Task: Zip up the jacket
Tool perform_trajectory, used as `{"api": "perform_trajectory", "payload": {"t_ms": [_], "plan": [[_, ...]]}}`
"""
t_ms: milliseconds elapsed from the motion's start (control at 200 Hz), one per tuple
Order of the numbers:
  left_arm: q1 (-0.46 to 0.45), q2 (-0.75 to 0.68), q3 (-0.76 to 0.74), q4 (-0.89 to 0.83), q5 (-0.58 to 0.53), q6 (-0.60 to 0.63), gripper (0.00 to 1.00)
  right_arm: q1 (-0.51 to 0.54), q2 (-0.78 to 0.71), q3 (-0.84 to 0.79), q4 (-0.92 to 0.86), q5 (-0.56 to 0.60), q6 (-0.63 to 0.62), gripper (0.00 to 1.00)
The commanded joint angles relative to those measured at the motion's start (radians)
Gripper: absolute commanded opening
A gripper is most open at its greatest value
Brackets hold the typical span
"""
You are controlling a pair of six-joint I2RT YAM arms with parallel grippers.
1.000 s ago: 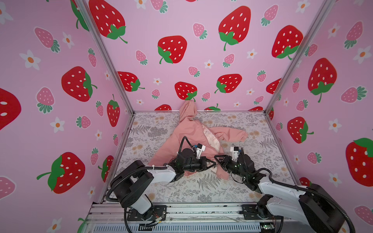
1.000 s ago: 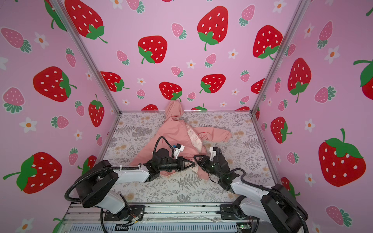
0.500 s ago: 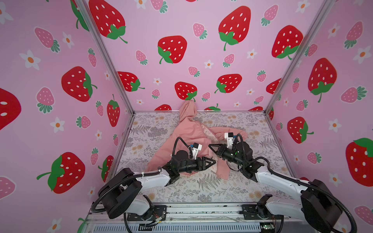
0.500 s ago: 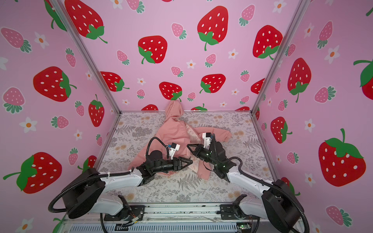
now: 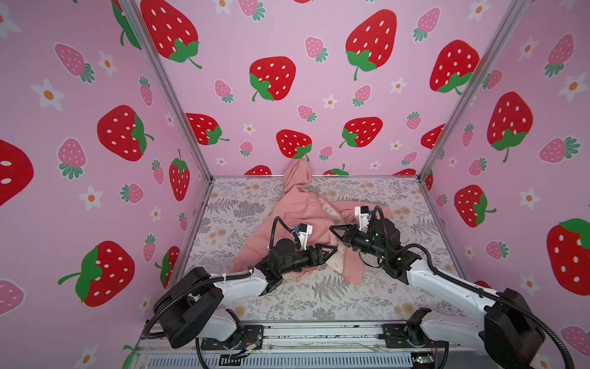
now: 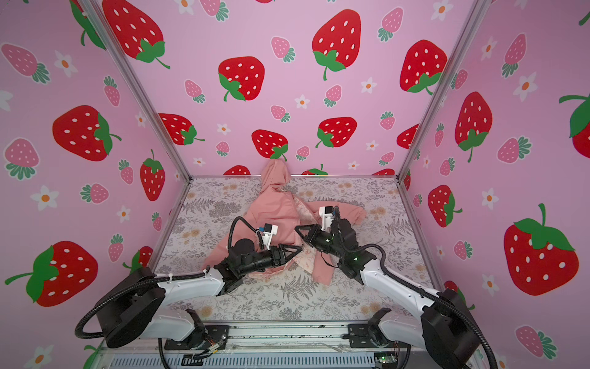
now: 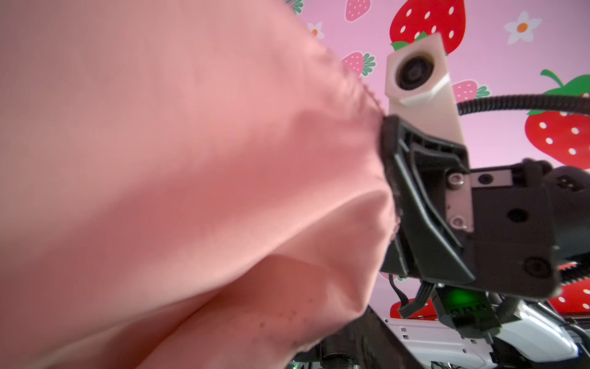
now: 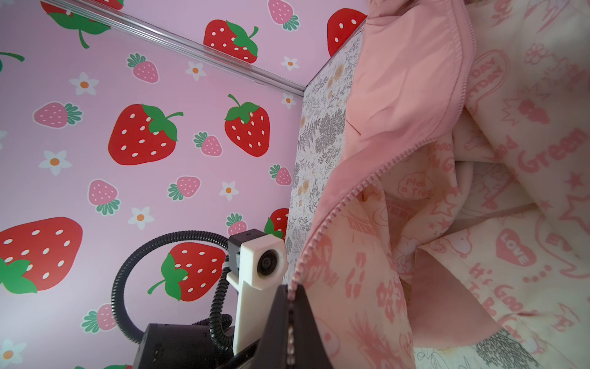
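Note:
The salmon-pink jacket [image 5: 300,211] [image 6: 274,211] lies unzipped on the floral table cover, its hood against the back wall. Its front panel is folded back, showing cream printed lining [image 8: 526,159]. My right gripper [image 5: 333,228] [image 6: 298,228] is shut on the jacket's zipper edge [image 8: 344,198]; the pink teeth run straight in between its fingertips [image 8: 290,289]. My left gripper [image 5: 332,249] [image 6: 297,250] stands open just below it, over the lower hem. In the left wrist view pink fabric [image 7: 191,159] fills most of the frame, and only one of my left fingers [image 7: 380,335] shows.
The floral table cover [image 5: 319,300] is boxed in by strawberry-print walls on three sides, with metal corner posts [image 5: 204,172]. An aluminium rail [image 5: 303,332] with both arm bases runs along the front edge. The jacket's right sleeve [image 5: 351,271] stretches out to the right.
The right gripper has shut on the zipper edge and moved up and back from the hem. The left gripper, shut a second ago, has opened and stays near the hem.

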Motion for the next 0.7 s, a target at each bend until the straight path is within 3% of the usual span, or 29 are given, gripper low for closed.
{"api": "perform_trajectory", "payload": {"t_ms": [0,380,565,690], "plan": [[0.009,-0.044,0.014,-0.028,-0.053,0.067,0.71,-0.001,-0.026,0.033,-0.015,0.023,0.021,0.00],[0.009,0.003,0.112,-0.015,0.092,0.103,0.68,0.017,-0.010,0.032,-0.001,0.027,0.034,0.00],[0.005,0.034,0.128,-0.009,0.113,0.097,0.58,0.018,-0.005,0.029,0.008,0.026,0.040,0.00],[0.006,0.040,0.128,-0.012,0.111,0.091,0.46,0.017,-0.006,0.026,0.009,0.027,0.040,0.00]]}}
